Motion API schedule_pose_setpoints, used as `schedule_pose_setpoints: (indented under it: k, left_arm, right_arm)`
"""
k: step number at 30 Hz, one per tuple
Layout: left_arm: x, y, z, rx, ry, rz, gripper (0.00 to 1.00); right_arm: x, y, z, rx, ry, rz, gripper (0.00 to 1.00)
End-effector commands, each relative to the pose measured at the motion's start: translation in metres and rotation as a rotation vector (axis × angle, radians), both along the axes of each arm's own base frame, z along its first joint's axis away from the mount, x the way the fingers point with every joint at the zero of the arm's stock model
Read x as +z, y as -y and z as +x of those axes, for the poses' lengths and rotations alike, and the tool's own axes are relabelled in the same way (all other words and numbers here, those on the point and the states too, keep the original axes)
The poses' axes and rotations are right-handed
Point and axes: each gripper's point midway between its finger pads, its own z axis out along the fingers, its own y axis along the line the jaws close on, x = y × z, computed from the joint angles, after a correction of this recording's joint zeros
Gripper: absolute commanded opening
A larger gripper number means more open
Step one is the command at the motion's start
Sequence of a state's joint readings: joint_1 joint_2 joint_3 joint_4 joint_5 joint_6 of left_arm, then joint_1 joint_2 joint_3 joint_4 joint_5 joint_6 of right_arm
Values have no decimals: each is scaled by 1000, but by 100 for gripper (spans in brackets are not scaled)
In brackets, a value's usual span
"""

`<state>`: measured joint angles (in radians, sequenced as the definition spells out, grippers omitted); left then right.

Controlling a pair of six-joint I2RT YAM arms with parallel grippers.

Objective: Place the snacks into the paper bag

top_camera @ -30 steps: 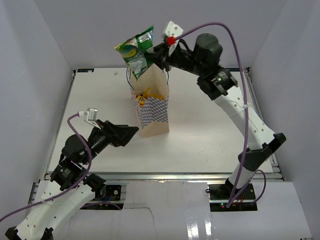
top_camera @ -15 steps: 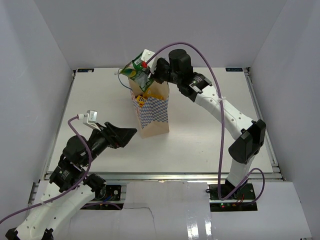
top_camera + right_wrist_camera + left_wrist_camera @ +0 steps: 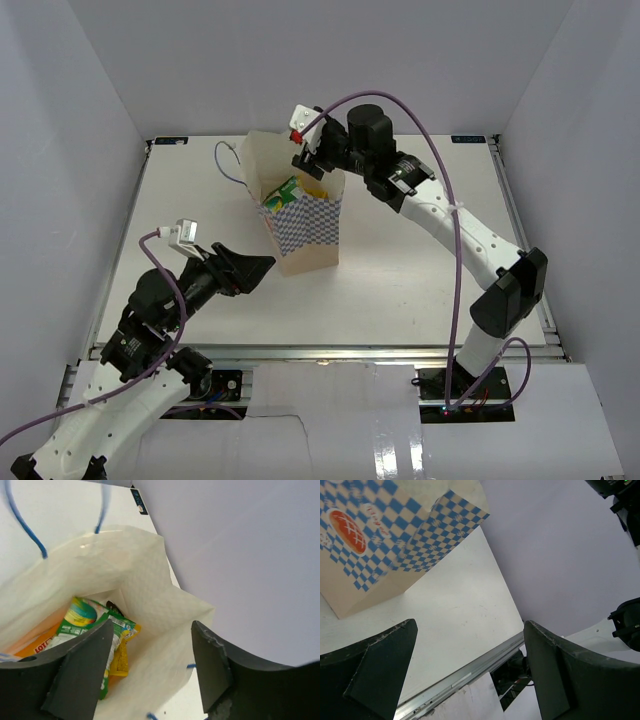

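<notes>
Crops the paper bag [image 3: 395, 530] at the top and left edges of the left wrist view. Inside, buries most of the orange-yellow bag [image 3: 36, 643] under the green-white pouch [image 3: 80, 621]; leaves only a dark sliver [image 3: 114, 608] behind them, too small to identify.

Bright, even light is falling from above in the overhead view, washing the white worktop [image 3: 420, 250] almost flat, and shadows around the paper bag [image 3: 305, 235] are coming out faint and soft-edged. A glossy strip [image 3: 400, 440] along the near edge is throwing back pale glare. In the left wrist view the fingers [image 3: 370, 670] of the left pincer [image 3: 470, 624] are looking dark and slightly soft near the lens, while the bag's checks are showing partly blurred. In the right wrist view the bag's inner paper is showing a soft, shaded cream, and the fingers [image 3: 80, 675] of the right pincer [image 3: 152, 625] are reading as underlit silhouettes.
</notes>
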<state>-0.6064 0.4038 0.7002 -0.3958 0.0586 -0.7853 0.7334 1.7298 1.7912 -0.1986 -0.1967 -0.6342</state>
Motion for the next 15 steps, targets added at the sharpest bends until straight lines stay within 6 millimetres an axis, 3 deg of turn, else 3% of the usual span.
schedule_pose_setpoints:
  k: [1,5,7,8,9,10,11,12,13,14,15]
  left_arm:
    - [-1,0,2,5,0,10,98]
    - [2,2,5,2,3,27,98]
    - [5,2,6,5,7,35,98]
    - [8,0,8,15,15,43,98]
    - [7,-1,9,22,13,51,98]
    - [8,-2,9,29,16,57,98]
    - [9,-4,11,41,21,65,98]
    - [7,-9,14,73,19,79,98]
    - [7,-12,15,88,18,87,98]
    - [6,-17,18,121,17,99,98]
    - [3,-21,19,139,11,120,98]
  right_arm:
    - [73,15,-22,8,112,133,72]
    - [96,35,-32,-52,63,190,85]
    - [98,57,-37,-141,-17,235,97]
    - [93,71,-34,-175,-46,240,98]
    - [99,89,-44,-188,-54,260,98]
    - [72,97,-46,-197,-132,246,98]
    - [75,127,-48,-245,-134,270,98]
    - [63,141,-46,-274,-167,269,98]
    - [29,156,-44,-326,-238,239,97]
    - [16,186,-35,-417,-279,256,97]
    - [11,206,-38,-469,-290,264,96]
